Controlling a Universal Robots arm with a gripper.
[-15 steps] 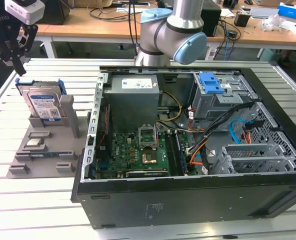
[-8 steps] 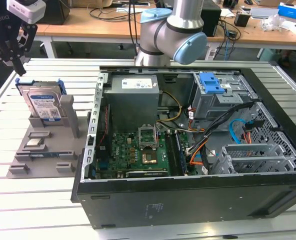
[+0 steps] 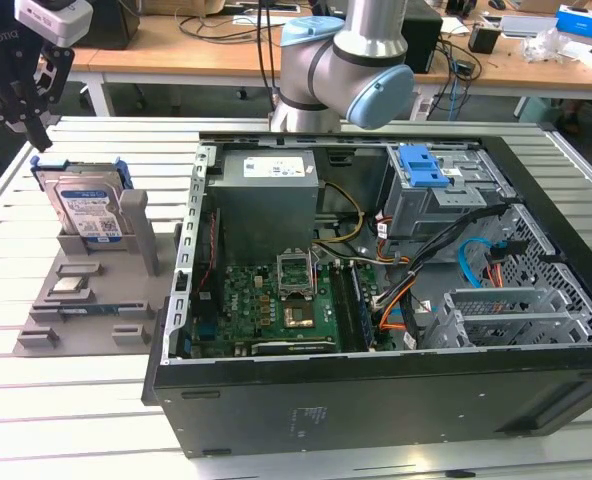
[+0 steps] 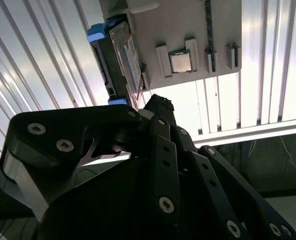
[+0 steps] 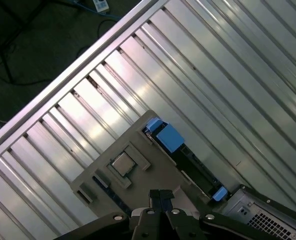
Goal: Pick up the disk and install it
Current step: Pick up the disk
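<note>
The disk (image 3: 88, 212) is a silver drive with a blue-and-white label in a bright blue bracket. It stands on edge in a grey holder (image 3: 86, 305) on the slatted table, at the exterior view's left. Both wrist views look down on the disk (image 4: 119, 55) (image 5: 185, 156) edge-on. My gripper (image 3: 34, 118) hangs in the air above and a little behind the disk, clear of it. Its black fingers meet at the tips in both wrist views (image 4: 158, 102) (image 5: 161, 193), shut with nothing between them.
An open computer case (image 3: 376, 405) lies on its side to the right of the holder, its motherboard and cables exposed. A grey drive cage (image 3: 446, 205) with a blue latch sits at its far right. A small square chip (image 3: 68, 286) rests on the holder. Desks stand behind.
</note>
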